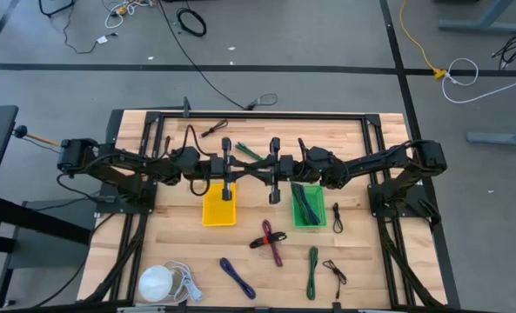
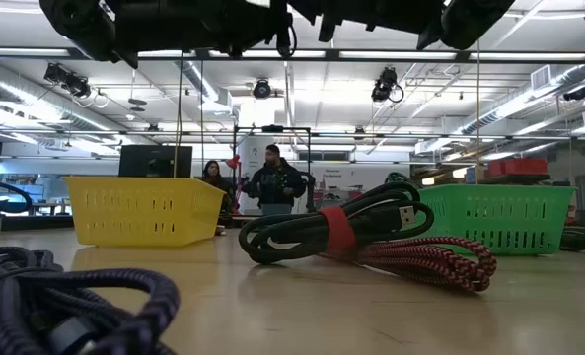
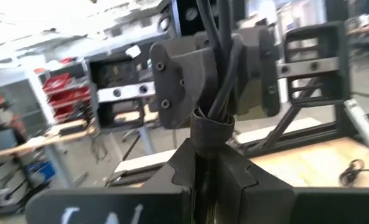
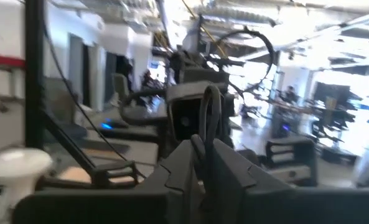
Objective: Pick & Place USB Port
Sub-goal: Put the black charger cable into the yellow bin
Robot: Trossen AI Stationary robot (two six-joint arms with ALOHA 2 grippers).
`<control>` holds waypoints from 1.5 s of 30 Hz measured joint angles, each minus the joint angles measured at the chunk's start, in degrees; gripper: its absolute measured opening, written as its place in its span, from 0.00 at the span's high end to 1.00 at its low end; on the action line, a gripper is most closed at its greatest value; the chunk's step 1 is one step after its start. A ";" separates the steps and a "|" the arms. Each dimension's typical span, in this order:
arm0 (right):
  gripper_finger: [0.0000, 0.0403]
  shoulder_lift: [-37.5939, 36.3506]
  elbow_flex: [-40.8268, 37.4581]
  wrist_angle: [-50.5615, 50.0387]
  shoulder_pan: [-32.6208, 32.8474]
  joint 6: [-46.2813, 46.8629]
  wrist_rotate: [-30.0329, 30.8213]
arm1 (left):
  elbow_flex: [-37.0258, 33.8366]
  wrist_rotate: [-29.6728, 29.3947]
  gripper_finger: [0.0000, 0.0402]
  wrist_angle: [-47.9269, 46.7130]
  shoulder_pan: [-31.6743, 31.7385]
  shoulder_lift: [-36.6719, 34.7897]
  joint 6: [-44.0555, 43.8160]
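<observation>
Left gripper [image 3: 212,163], seen from its own wrist: both fingers are clamped on the strapped neck of a coiled black USB cable [image 3: 213,124], whose strands rise from the grip straight to the right gripper [image 4: 203,155] facing it. The cable thus hangs in the air over the middle of the table [image 1: 179,252], bridging the two arms and touching nothing below. This reads as a hand-over from one arm to the other, the coil being kept taut and clear of the loose cables below. The right wrist view shows a loop of the same cable at that gripper's tip, but whether it is gripped or let go there cannot be told.

Pose: in the high view both arms reach level from opposite sides of the table and meet tip to tip on its centre line, wrists in line.

Just beside and below the meeting point stand a yellow basket [image 1: 218,209], under the left arm, which looks empty, and a green basket [image 1: 308,204], under the right arm, which holds dark cables. Either is probably the place meant for the cable.

Nearer the front edge lie unsorted cables, among them a black and red bundle [image 1: 269,239] and a blue cable [image 1: 237,276]. People stand in the room behind.
</observation>
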 joint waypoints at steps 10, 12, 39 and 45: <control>0.82 -7.02 -0.07 -16.39 0.02 -4.55 9.55 | -0.11 -9.28 0.92 -10.66 0.22 -5.63 1.49; 0.82 -8.17 -0.07 -19.37 0.02 -5.01 12.82 | -0.13 -10.46 0.92 -15.36 0.34 -7.87 1.31; 0.82 -10.80 -0.08 -33.55 -11.80 -4.54 24.38 | -0.17 -21.92 0.92 -66.27 -0.53 -20.74 -37.47; 0.82 -10.80 -0.08 -33.91 -15.29 -4.39 23.70 | -0.17 -19.73 0.92 -69.90 -3.09 -20.72 -48.65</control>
